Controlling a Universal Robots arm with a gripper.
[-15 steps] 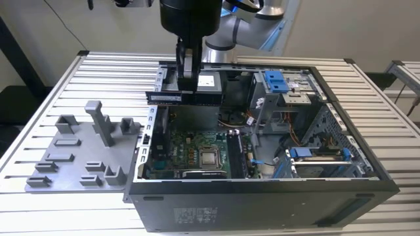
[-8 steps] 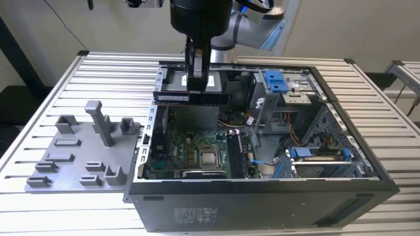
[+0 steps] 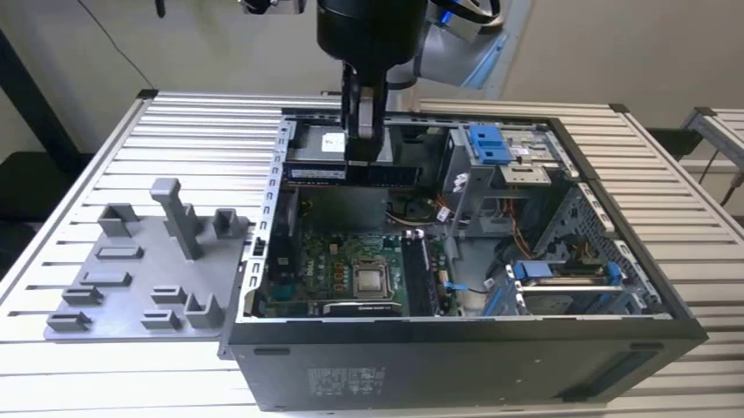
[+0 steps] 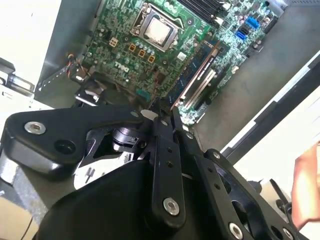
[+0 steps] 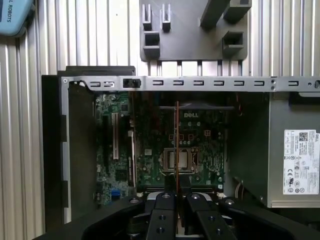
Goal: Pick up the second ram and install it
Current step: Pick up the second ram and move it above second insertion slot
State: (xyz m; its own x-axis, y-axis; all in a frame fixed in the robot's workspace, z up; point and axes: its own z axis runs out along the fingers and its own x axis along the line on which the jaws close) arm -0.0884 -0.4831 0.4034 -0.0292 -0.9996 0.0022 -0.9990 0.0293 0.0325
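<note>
Gripper point(image 3: 361, 159) pinching second ram point(image 3: 314, 174) — slim dark rectangular stick, pale label — above green motherboard point(image 3: 331, 261).

A slatted metal table point(image 3: 104, 161) carries a grey fixture plate point(image 3: 125, 300) and, just beside it, an open computer case point(image 3: 465, 370).

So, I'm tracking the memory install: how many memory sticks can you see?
1. The memory stick is clamped in the gripper, level above the open computer case in the exterior view. Another may be seated on the motherboard; I cannot tell.
</note>
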